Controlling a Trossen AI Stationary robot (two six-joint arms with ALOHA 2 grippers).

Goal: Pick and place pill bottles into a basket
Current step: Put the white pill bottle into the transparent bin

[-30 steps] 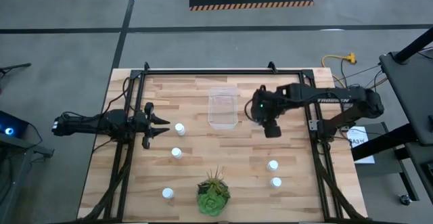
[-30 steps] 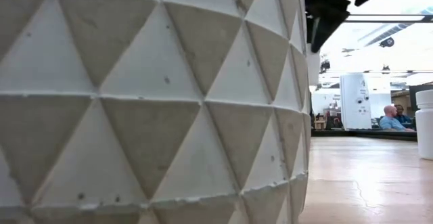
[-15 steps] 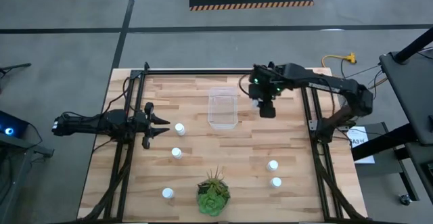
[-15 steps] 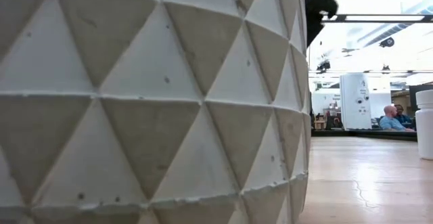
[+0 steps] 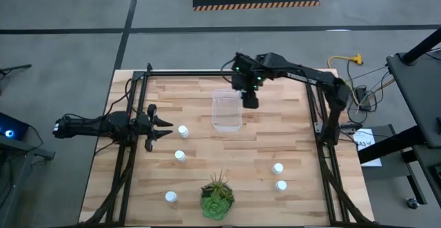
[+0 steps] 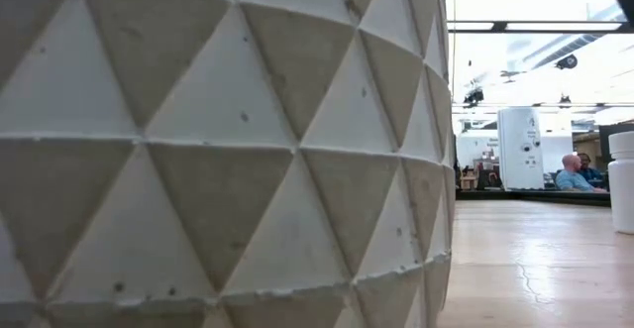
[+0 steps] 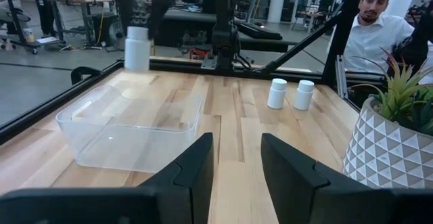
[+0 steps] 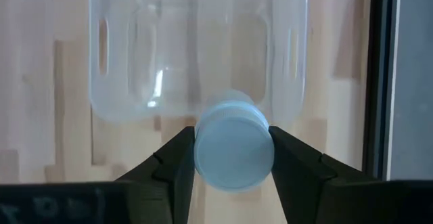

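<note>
The right gripper (image 8: 233, 158) holds a small white capped pill bottle (image 8: 233, 145) above the clear rectangular plastic basket's (image 5: 227, 111) rim; next, centre and release (left gripper (image 5: 160, 127) idles, part open).

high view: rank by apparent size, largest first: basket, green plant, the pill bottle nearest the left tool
1. Basket: largest outline, a clear rectangle.
2. Green plant: somewhat smaller spread, though close enough to the basket that the margin is modest.
3. Pill bottle by the left tool: far the smallest, only a small white cap from above.
</note>
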